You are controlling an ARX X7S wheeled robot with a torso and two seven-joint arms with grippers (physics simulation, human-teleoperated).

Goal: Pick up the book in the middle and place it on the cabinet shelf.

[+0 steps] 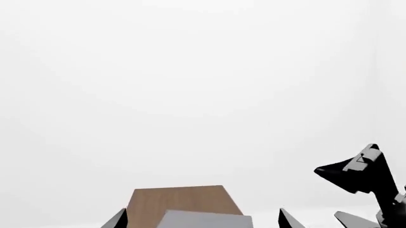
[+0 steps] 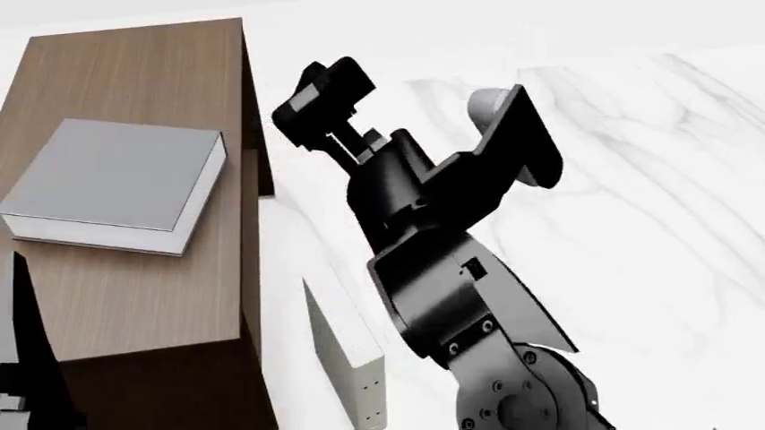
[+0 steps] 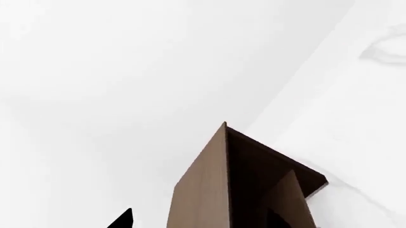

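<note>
Right tool (image 2: 313, 97), raised beside the cabinet shelf (image 2: 120, 296), grasps nothing; whether it is released or clenched I cannot tell. Left tool (image 1: 203, 221) shows only two dark fingertips, spread apart either side of the book (image 2: 120, 184), which lies flat on the cabinet's top. An off-white book (image 2: 347, 363) stands on the marbled worktop (image 2: 646, 206).

White marble flooring (image 2: 622, 179) with faint grey veins spreads under even, shadowless light; plain white walls (image 1: 190, 85) enclose the room.
</note>
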